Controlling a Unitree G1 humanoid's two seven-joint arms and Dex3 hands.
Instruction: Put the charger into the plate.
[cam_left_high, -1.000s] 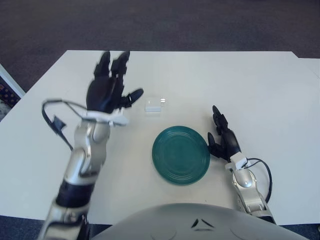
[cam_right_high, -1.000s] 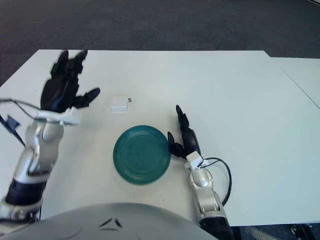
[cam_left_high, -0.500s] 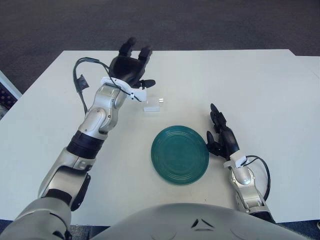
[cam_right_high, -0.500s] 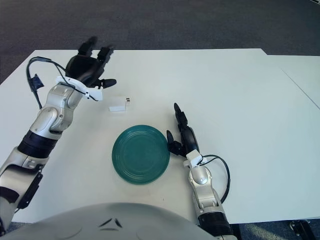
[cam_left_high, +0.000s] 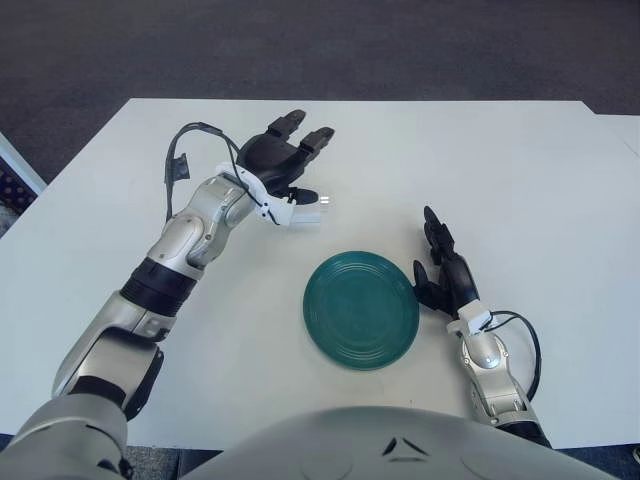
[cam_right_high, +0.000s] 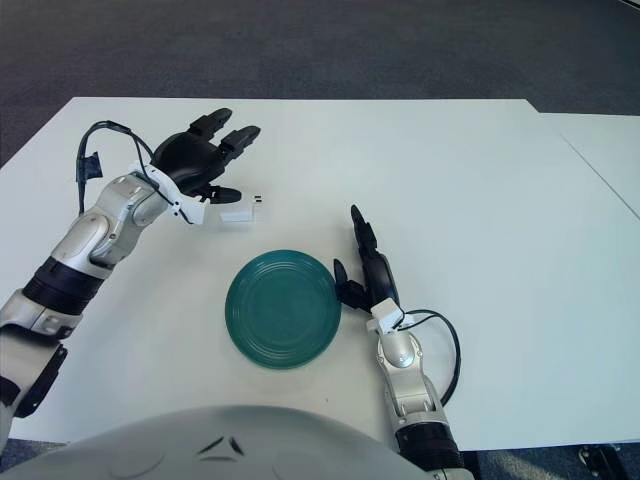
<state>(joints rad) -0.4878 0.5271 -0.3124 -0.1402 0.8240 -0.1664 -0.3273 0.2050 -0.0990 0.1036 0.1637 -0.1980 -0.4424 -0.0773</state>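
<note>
White boxy charger (cam_right_high: 238, 213) by L hand (cam_right_high: 200, 158).

The charger (cam_right_high: 238, 213) is a small white block lying flat on the white table, its short metal prongs pointing toward the robot's right. It sits beyond the plate (cam_right_high: 283, 309), a little to its left and apart from it, partly hidden in the left eye view by a hand above it. The plate is round, dark green, ridged in rings, lying flat and holding nothing.
</note>
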